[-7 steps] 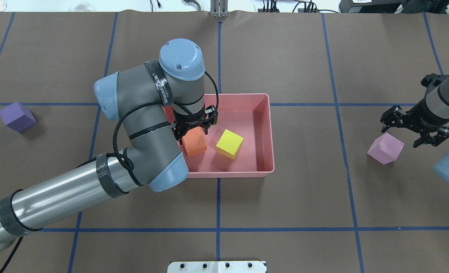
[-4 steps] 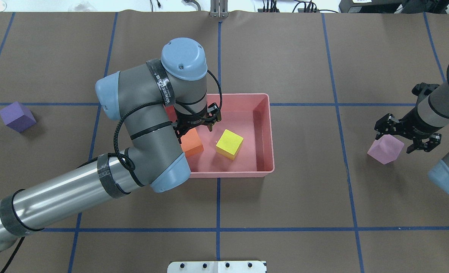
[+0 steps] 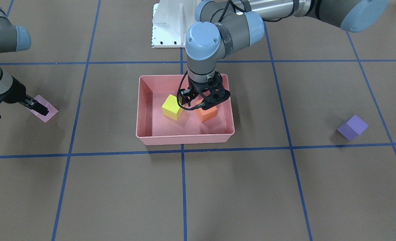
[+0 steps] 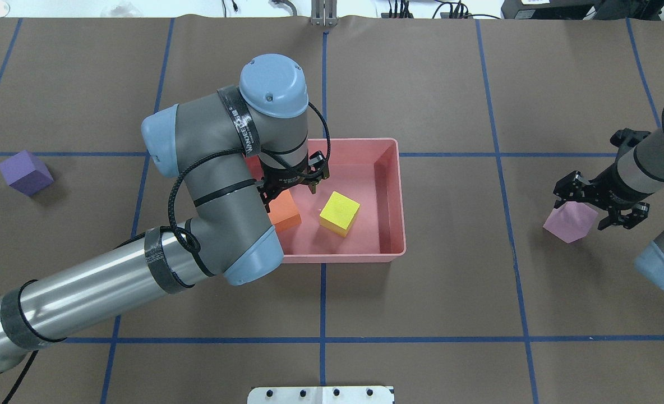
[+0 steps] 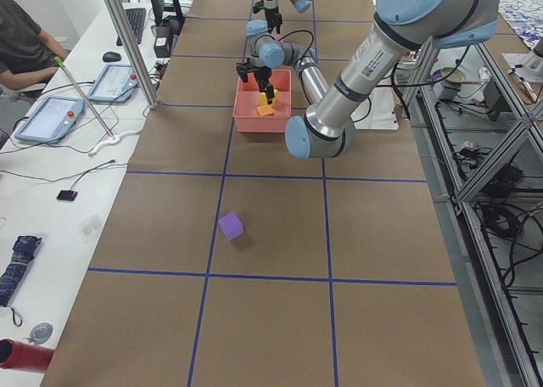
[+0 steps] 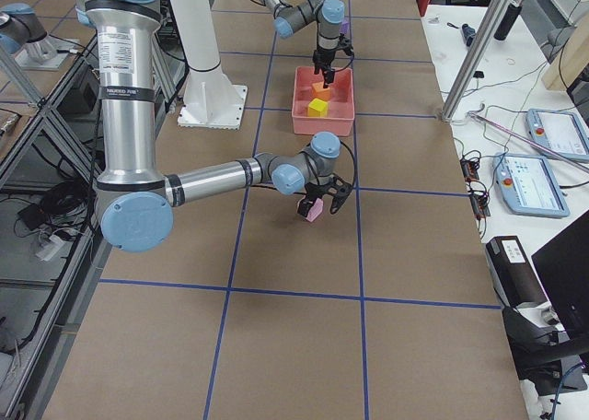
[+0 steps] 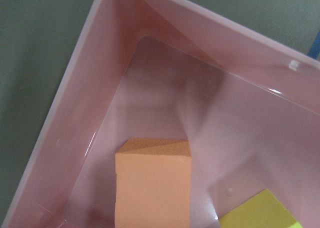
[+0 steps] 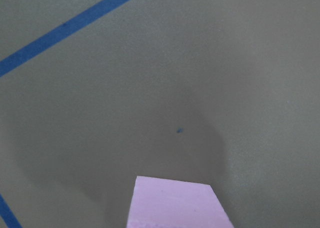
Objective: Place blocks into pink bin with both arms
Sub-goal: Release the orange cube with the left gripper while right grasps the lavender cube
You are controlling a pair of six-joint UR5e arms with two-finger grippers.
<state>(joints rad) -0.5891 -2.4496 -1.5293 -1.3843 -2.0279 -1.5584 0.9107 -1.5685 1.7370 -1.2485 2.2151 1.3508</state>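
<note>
The pink bin [image 4: 399,196] sits at the table's middle and holds the orange block [image 4: 284,213] and the yellow block [image 4: 339,212]. My left gripper [image 4: 290,182] hangs open just above the orange block, not touching it. The left wrist view shows the orange block [image 7: 152,188] near a bin corner. The light pink block [image 4: 568,224] lies on the table at the right. My right gripper [image 4: 600,203] is open, low over it, with its fingers on either side of the block's top. The purple block [image 4: 25,173] lies alone at the far left.
The white pedestal [image 3: 168,26] stands at the robot's side of the table, in front of the bin. Blue tape lines cross the brown table cover. My left forearm [image 4: 85,297] spans the table's left front part. A desk with tablets runs along the table's far side.
My left gripper has lifted a little off the orange block, which stays in the bin. My right gripper has moved left and down over the light pink block.
</note>
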